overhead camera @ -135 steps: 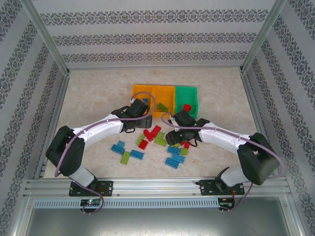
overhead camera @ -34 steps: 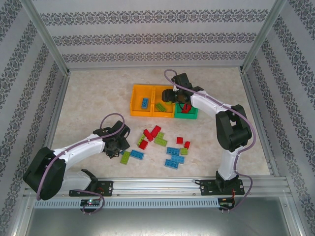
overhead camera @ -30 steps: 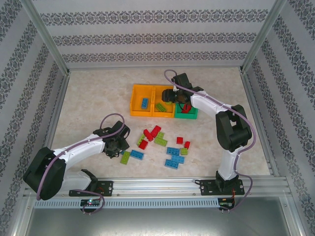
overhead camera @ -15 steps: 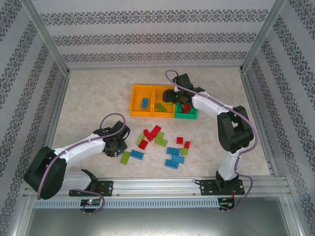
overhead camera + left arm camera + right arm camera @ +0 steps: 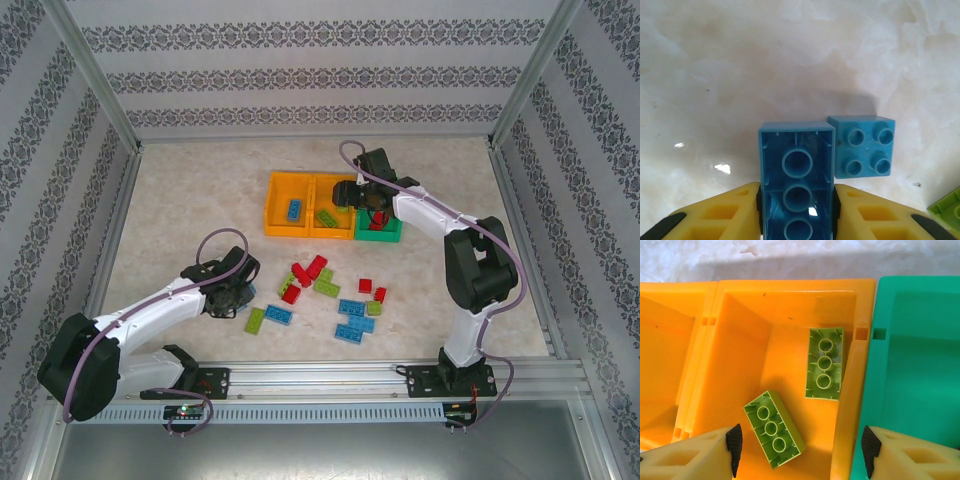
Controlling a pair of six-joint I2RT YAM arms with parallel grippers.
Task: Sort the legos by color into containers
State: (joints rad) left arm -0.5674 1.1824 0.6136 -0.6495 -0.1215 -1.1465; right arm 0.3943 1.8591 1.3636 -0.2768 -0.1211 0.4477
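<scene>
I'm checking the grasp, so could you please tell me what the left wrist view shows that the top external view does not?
The left wrist view gives the grip detail: the left tool clamps a blue brick, its hollow underside facing the camera, with a small square blue brick lying beside it on the table. The top view gives the layout: three bins in a row, the right tool above them, and loose bricks scattered nearer the arms. Both show the left tool and the pale table.
</scene>
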